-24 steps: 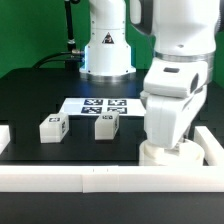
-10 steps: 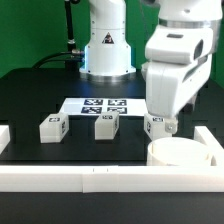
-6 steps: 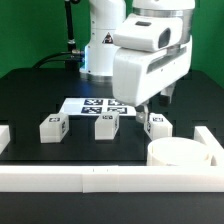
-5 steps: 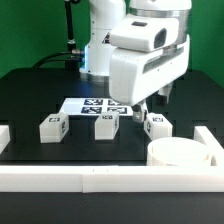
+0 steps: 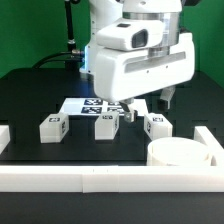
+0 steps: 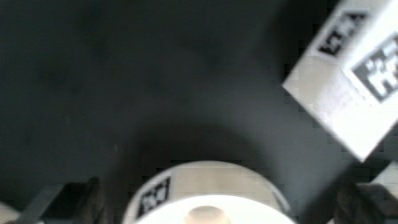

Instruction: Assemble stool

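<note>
While the seat [image 5: 183,154], lower right, stands bare and three legs [image 5: 106,123] lie loose, our gripper [image 6: 226,190] hangs wide open, empty, over one.

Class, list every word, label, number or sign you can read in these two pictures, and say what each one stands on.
No words, brands or numbers can be read.
Marker board: black-and-white square tags, patterns only, no letters.
Leg on the exterior view's left, middle leg, leg on its right: two square tags each, too small to read.
</note>
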`<state>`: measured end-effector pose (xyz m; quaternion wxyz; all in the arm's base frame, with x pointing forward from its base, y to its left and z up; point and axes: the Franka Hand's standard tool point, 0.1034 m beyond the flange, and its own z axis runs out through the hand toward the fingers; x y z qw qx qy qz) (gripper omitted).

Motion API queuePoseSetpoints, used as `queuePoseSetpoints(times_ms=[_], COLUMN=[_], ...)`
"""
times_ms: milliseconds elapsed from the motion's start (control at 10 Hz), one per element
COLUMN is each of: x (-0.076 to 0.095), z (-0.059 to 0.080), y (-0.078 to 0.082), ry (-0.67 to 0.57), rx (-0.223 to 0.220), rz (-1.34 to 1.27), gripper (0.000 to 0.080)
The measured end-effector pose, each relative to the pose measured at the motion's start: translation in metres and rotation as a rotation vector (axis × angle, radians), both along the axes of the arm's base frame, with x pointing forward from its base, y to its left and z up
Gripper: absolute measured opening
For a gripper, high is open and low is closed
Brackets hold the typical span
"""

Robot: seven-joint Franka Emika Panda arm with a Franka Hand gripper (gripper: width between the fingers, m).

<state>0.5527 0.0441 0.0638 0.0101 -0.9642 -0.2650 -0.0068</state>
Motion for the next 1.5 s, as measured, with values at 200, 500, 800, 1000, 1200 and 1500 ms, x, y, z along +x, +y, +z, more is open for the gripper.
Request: queuePoseSetpoints(times_ms=[200, 500, 800, 1000, 1200, 1500], x=[-0.007, -0.008, -0.011, -0.026, -0.021, -0.029], z=[-0.004, -0.009, -0.009, -0.014, -0.020, -0.027], y=[0.005, 0.014, 0.016, 0.017, 0.022, 0.027], ry=[0.022, 0.024, 0.080, 0.261, 0.448, 0.765], rx=[0.014, 0.032, 0.023, -0.031, -0.082, -0.165], rz=[-0.290, -0.574, -0.588, -0.584, -0.567, -0.532], gripper=[0.0649, 0.0649, 0.0649, 0.0649, 0.0649, 0.0649])
